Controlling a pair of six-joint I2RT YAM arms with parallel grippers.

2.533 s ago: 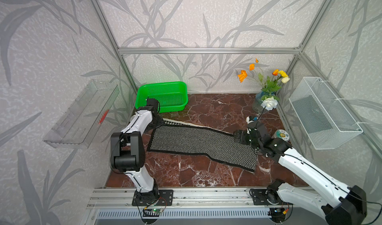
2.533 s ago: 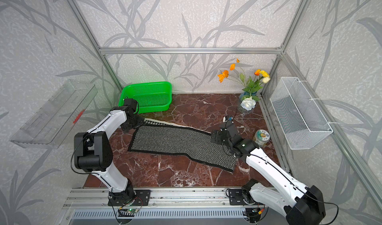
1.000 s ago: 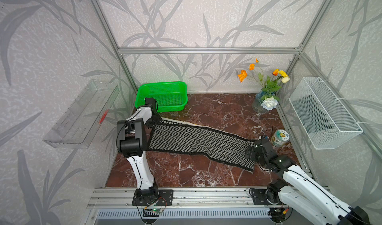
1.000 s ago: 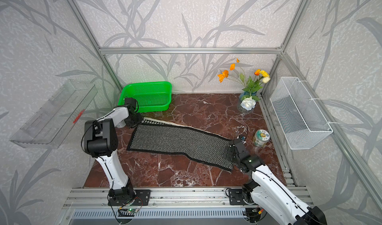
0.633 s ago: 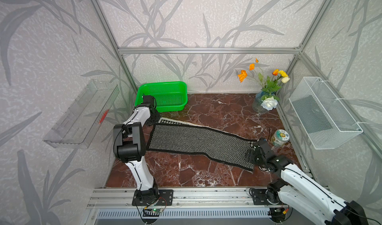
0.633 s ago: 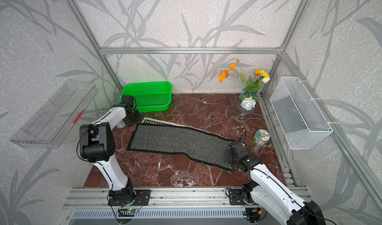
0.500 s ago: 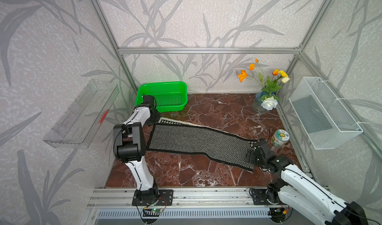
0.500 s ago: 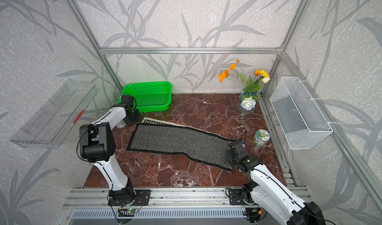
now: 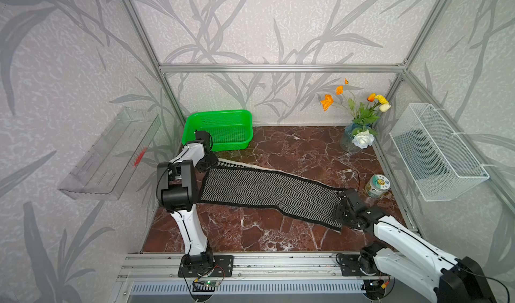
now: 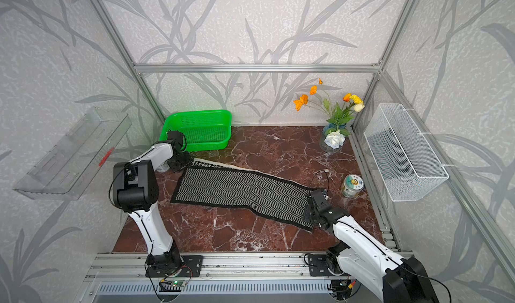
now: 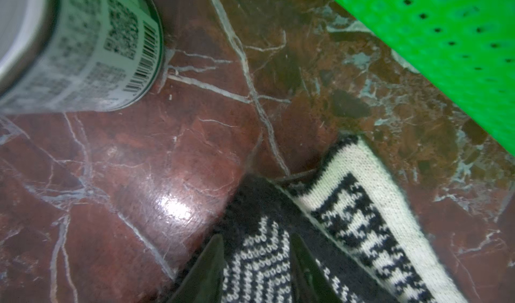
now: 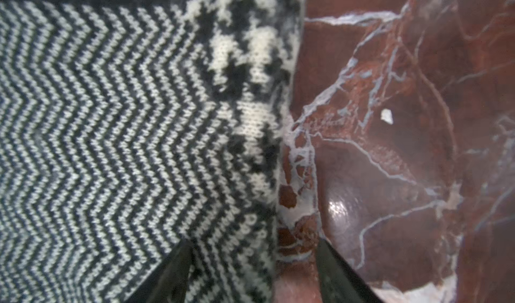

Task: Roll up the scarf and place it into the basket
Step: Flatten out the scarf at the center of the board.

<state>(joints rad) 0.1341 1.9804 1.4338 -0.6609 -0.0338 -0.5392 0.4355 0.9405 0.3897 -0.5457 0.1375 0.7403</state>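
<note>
Diagonally across the marble worktop (image 9: 292,148) lies the scarf (image 9: 267,193), flat, zigzag side up, running from just before the green basket (image 9: 223,112) in the back-left corner toward the right edge. Both jaw pairs stand apart: the left end effector (image 11: 256,248) straddles the scarf's back-left corner with a can (image 11: 83,51) close beside it, and the right end effector (image 12: 253,243) straddles the opposite end near a second can (image 9: 378,186). A flower vase (image 9: 354,137) occupies the back-right corner.

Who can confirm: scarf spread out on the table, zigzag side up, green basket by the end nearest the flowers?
One error: the green basket sits by the end of the scarf farthest from the flowers, as both top views show. The rest holds: spread out, zigzag side up.
</note>
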